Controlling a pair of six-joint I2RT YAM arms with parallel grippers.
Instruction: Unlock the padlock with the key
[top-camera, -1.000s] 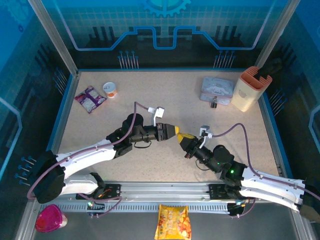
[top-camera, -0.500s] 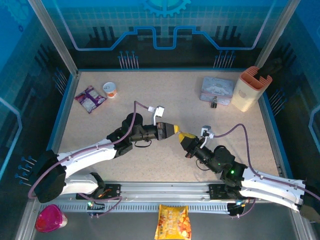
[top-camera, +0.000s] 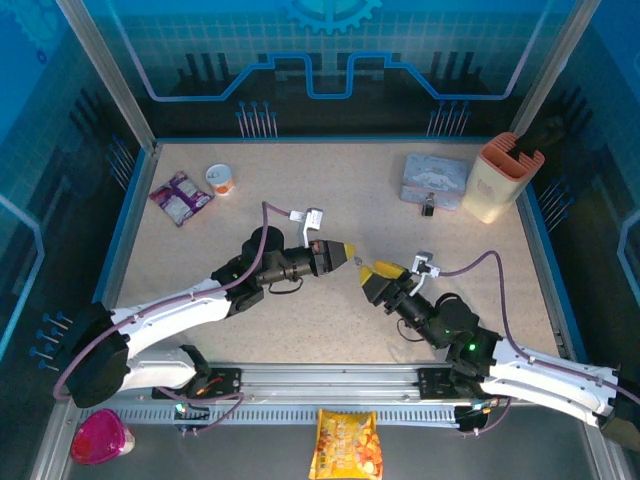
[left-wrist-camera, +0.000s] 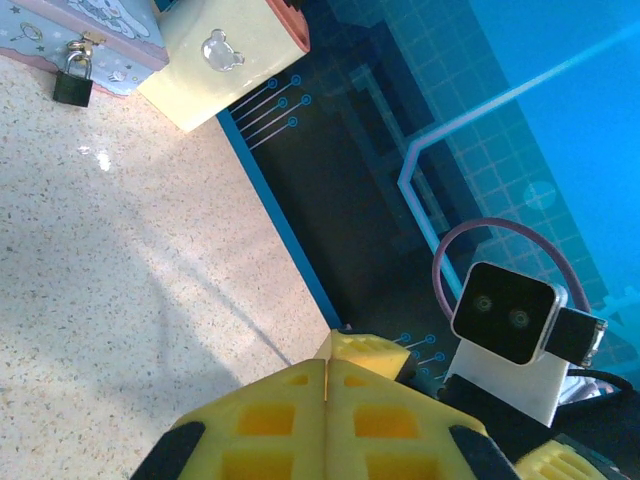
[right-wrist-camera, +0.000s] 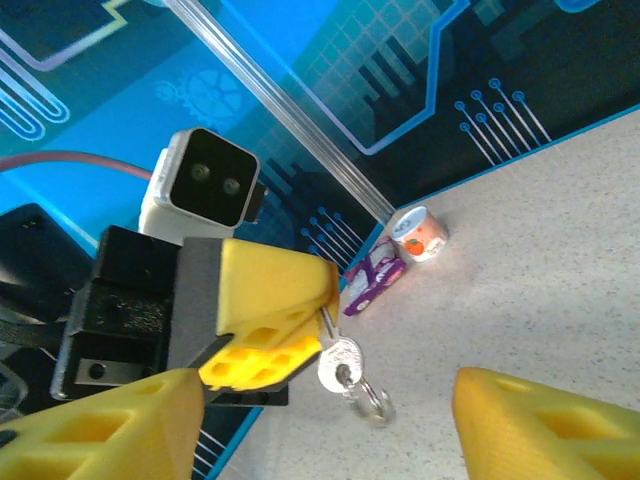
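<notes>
1. Jaws of the left gripper: together, clamped on the key. The arm reaches over the middle of the tabletop, its tip facing the other arm.
2. Jaws of the right gripper: apart and holding nothing, near the left tip, so the key rests in one grip alone.
3. Tabletop: speckled surface carrying most items.
4. Tin box: far right, its hasp facing the arms.
5. Padlock: hangs from the hasp against the box front, apparently shut, well apart from the key.
6. Key: pinched by its slim shaft, with its round head and small ring dangling. A re-grip is probably needed before insertion.
</notes>
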